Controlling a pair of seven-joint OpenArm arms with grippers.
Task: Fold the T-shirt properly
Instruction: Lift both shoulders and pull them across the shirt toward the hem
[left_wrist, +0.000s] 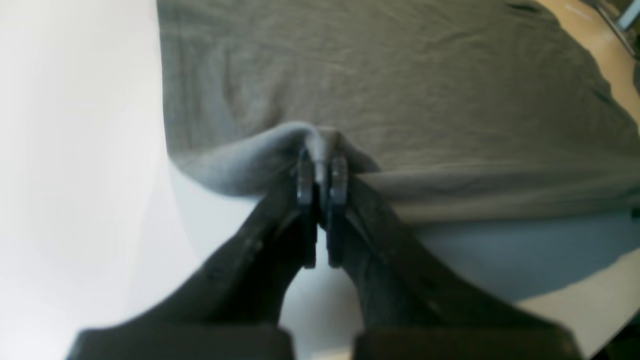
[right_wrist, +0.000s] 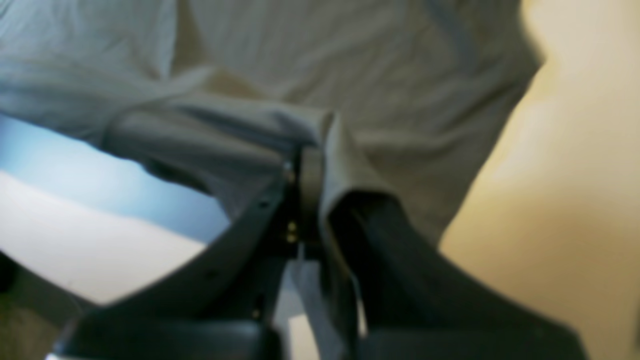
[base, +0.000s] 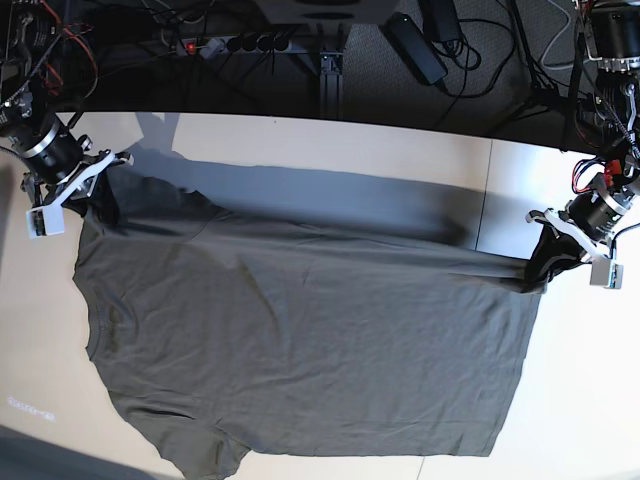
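T-shirt spread on desk, far edge lifted. Left pincer and right pincer each clamped on cloth at a far corner. Advice: keep edge taut, carry both level toward near hem. Base view shows whole layout; wrist views show the pinches.

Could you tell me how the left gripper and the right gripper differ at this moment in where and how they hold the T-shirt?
The left gripper pinches the hem corner of the T-shirt, on the base view's right; the right gripper pinches the shoulder end, on that view's left. In the wrist views, cloth peaks in a narrow fold between the left gripper's fingertips, while it drapes over one finger of the right. Both are shut on the shirt, holding its far edge lifted above the table.
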